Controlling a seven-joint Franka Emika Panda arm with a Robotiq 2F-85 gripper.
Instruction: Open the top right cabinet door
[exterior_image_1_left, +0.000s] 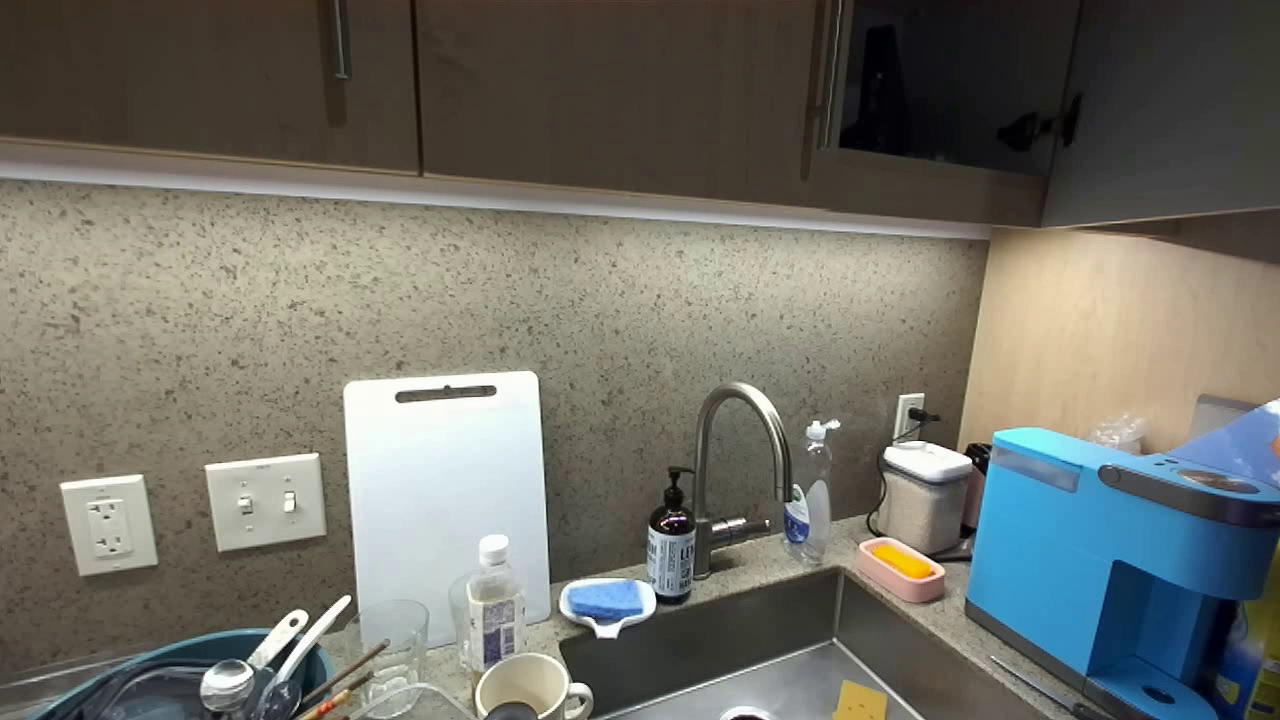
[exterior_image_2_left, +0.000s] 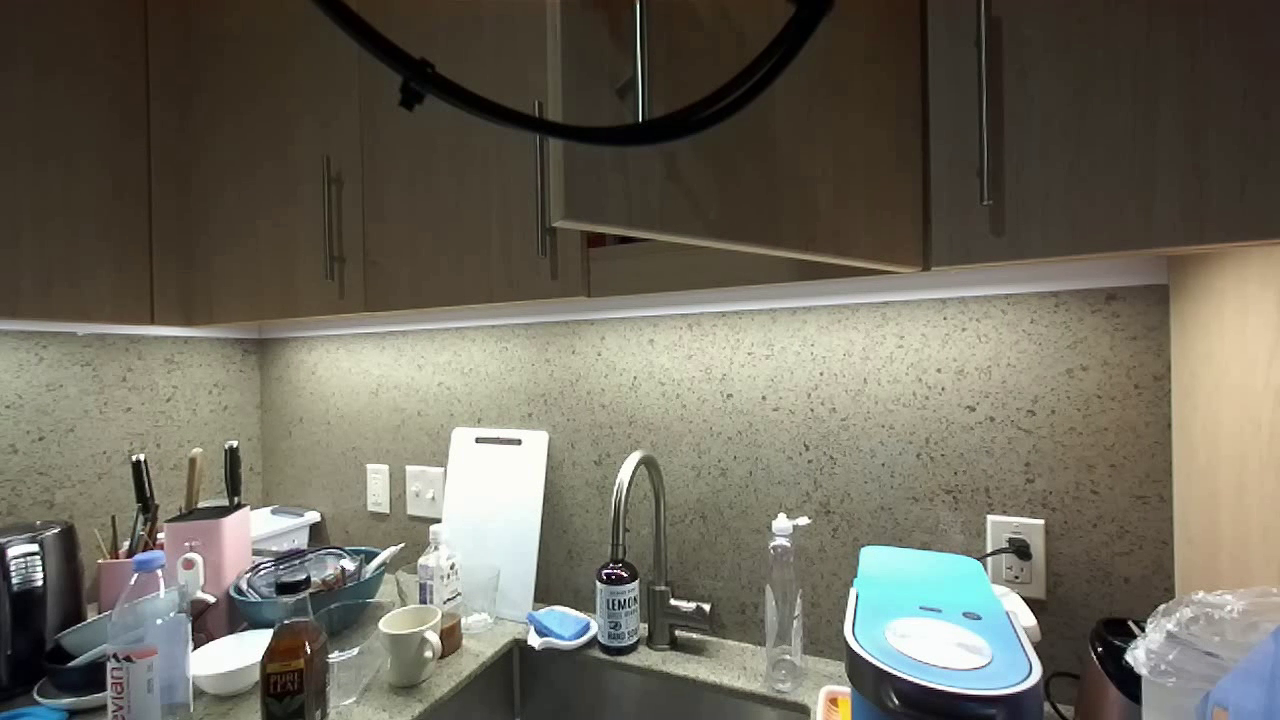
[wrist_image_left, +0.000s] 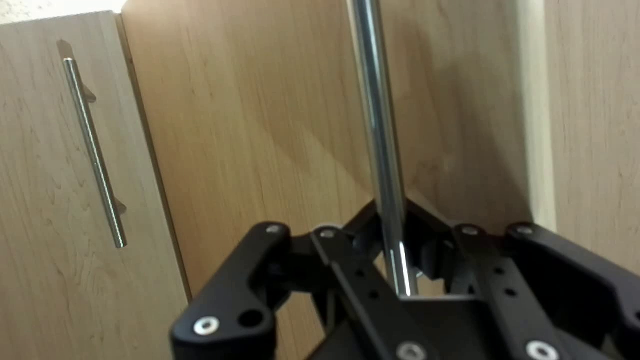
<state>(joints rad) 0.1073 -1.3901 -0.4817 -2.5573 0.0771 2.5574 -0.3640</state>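
Observation:
The top right cabinet door stands ajar, swung out from the cabinet front. In an exterior view its front (exterior_image_2_left: 760, 190) shows, with its slim bar handle (exterior_image_2_left: 641, 60). Its pale inner face (exterior_image_1_left: 1170, 110) and a dark hinge (exterior_image_1_left: 1040, 128) show in an exterior view, next to the dark cabinet opening. In the wrist view, which stands upside down, the door (wrist_image_left: 290, 100) fills the middle. My gripper (wrist_image_left: 392, 225) is around its metal bar handle (wrist_image_left: 377, 110), fingers closed in on both sides. The fingertips are partly hidden by the bar. The gripper is out of view in both exterior views.
A matching door with a bar handle (wrist_image_left: 95, 152) sits beside this door. A black cable (exterior_image_2_left: 600, 130) hangs across the upper cabinets. Below stand a faucet (exterior_image_1_left: 745, 395), a blue coffee machine (exterior_image_1_left: 1040, 530), a soap bottle (exterior_image_2_left: 617, 605) and a white cutting board (exterior_image_2_left: 495, 520).

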